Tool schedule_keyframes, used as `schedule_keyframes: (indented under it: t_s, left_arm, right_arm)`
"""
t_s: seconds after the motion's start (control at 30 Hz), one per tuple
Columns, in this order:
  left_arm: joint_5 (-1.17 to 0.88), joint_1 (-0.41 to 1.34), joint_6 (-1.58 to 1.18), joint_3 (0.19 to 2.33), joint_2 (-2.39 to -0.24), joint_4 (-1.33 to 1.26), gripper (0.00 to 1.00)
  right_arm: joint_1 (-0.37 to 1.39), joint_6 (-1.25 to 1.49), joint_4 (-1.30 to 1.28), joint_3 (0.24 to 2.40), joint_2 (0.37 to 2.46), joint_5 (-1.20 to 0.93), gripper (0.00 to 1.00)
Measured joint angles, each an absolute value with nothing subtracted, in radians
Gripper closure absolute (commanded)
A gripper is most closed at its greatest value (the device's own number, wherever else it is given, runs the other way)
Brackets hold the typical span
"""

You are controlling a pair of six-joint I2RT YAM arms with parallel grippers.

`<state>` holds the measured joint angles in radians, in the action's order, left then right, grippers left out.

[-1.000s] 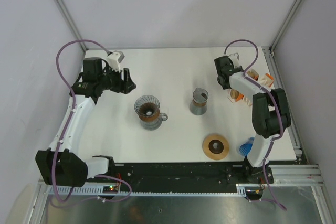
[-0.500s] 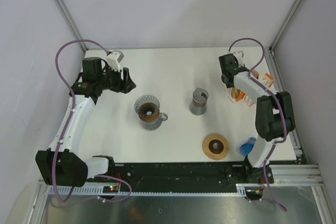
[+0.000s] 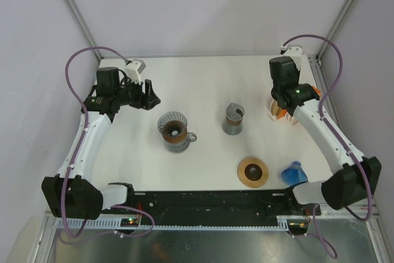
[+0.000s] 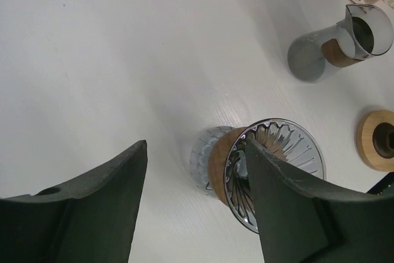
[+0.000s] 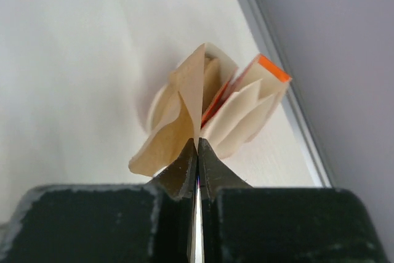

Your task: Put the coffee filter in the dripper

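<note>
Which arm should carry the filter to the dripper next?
Right. The right gripper is shut on a coffee filter, so it only needs to travel. The left gripper hangs open and empty near the dripper.

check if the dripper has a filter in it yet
Empty: the dripper shows bare ribs; the filter sits pinched in the right jaws.

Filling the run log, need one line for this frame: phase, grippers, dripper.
phase: filter grasp | right gripper: shut on filter | left gripper: open, near dripper | dripper: no filter in it
</note>
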<state>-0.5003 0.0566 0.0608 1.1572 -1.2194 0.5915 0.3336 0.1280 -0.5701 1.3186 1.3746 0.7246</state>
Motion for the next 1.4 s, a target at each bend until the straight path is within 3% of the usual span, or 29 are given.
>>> schedule_keyframes:
  t_s: [0.2,0.47,0.7,0.93,1.03,1.27,1.4]
  left_arm:
    - [-0.545,0.057,0.063,1.163,-1.214,0.593,0.28]
    - [-0.58,0.141,0.06,1.31,-1.184,0.608,0.27]
    - [-0.464,0.402,0.062,1.44,-1.15,0.604,0.27]
    - [-0.21,0.665,0.113,1.456,-1.188,0.602,0.28]
    - [-0.087,0.744,0.146,1.455,-1.222,0.597,0.33]
    - [0.198,0.82,0.228,1.45,-1.268,0.508,0.62]
    - [0.293,0.821,0.265,1.429,-1.271,0.453,0.65]
  right_arm:
    - [0.493,0.194,-0.645,1.435,1.311,0.642,1.0]
    - [0.715,0.294,-0.704,1.679,1.401,0.509,1.0]
    - [0.773,0.372,-0.635,1.674,1.465,0.36,1.0]
    - [0.8,0.44,-0.514,1.627,1.471,0.275,1.0]
    - [0.804,0.463,-0.471,1.6,1.471,0.249,1.0]
    - [0.808,0.501,-0.419,1.555,1.47,0.19,1.0]
    - [0.808,0.507,-0.406,1.554,1.47,0.167,1.0]
